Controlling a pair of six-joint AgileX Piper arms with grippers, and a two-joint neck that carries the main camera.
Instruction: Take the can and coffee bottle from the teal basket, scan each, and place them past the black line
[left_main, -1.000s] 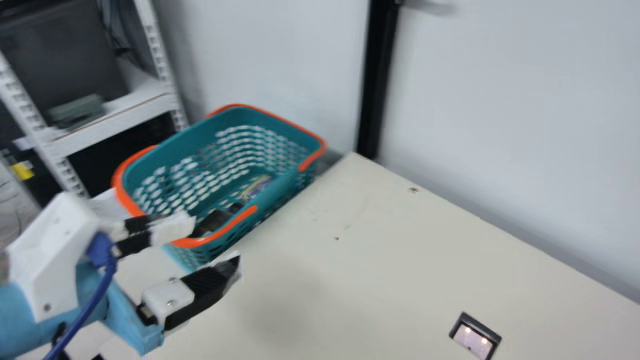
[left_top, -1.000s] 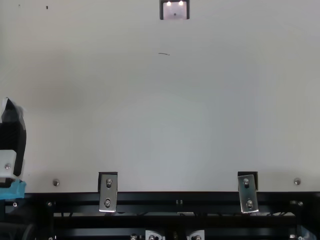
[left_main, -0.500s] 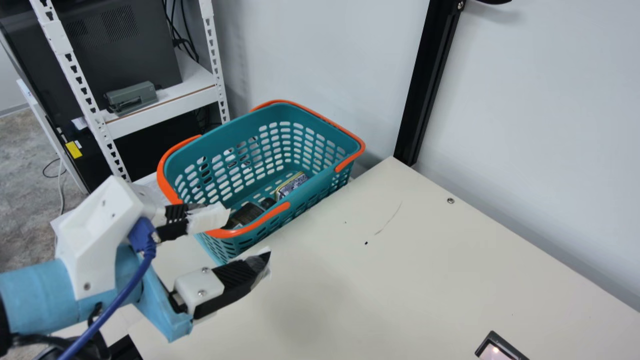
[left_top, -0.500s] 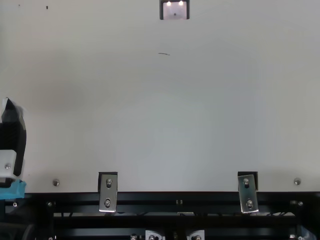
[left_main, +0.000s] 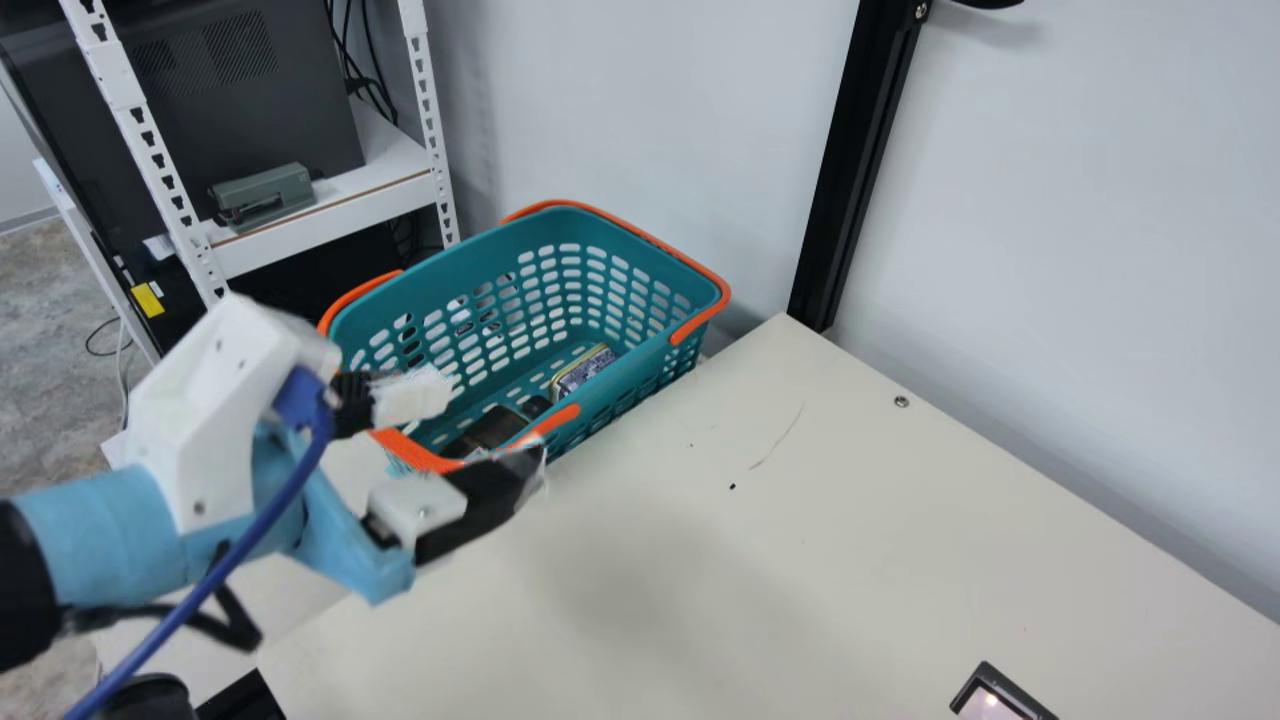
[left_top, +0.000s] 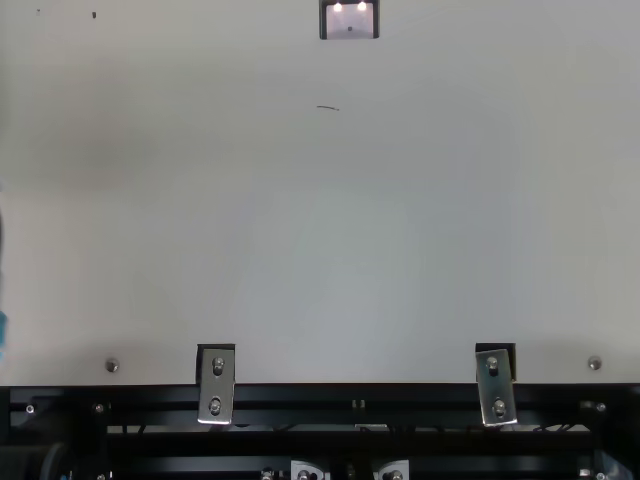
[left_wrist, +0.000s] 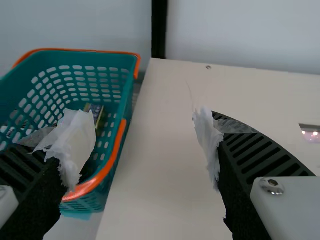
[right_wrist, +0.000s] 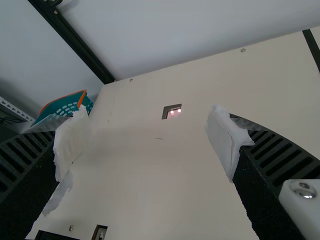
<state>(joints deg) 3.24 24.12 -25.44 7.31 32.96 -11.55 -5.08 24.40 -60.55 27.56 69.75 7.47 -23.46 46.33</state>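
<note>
The can (left_main: 583, 371) and bottle (left_main: 490, 428) still lie in the basket (left_main: 590, 228), so scanning them presumably remains ahead. Your left pincer (left_main: 497, 425), open and empty, has just risen and shifted towards the basket's near end, likely lining you up for the bottle; your right pincer (right_wrist: 147, 120) stands open and empty above the worktop (right_wrist: 165, 180).

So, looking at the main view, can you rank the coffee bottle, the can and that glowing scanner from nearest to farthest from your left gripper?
From my left gripper:
1. Coffee bottle: in the teal basket, at the end by the gripper.
2. Can: same basket, farther along.
3. Scanner: well off to the right, at the table.
</note>
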